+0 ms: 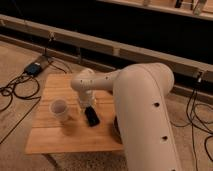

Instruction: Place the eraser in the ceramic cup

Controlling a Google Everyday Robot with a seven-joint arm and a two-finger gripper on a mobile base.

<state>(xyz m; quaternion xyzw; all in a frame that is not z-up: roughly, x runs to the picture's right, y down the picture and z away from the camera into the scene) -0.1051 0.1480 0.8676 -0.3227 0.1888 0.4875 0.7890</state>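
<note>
The eraser (pixel 91 116) is a small black block lying on the wooden table (pixel 50 140), just right of the ceramic cup (pixel 60 108). The cup is white, stands upright and looks empty. My gripper (pixel 86 104) hangs from the white wrist directly behind and above the eraser, close to its far end, between the cup and my arm. I cannot tell whether it touches the eraser.
My big white arm (pixel 145 115) covers the table's right side and hides most of a dark bowl (pixel 116 128). Cables and a small box (pixel 34 69) lie on the floor to the left. A low ledge runs behind the table.
</note>
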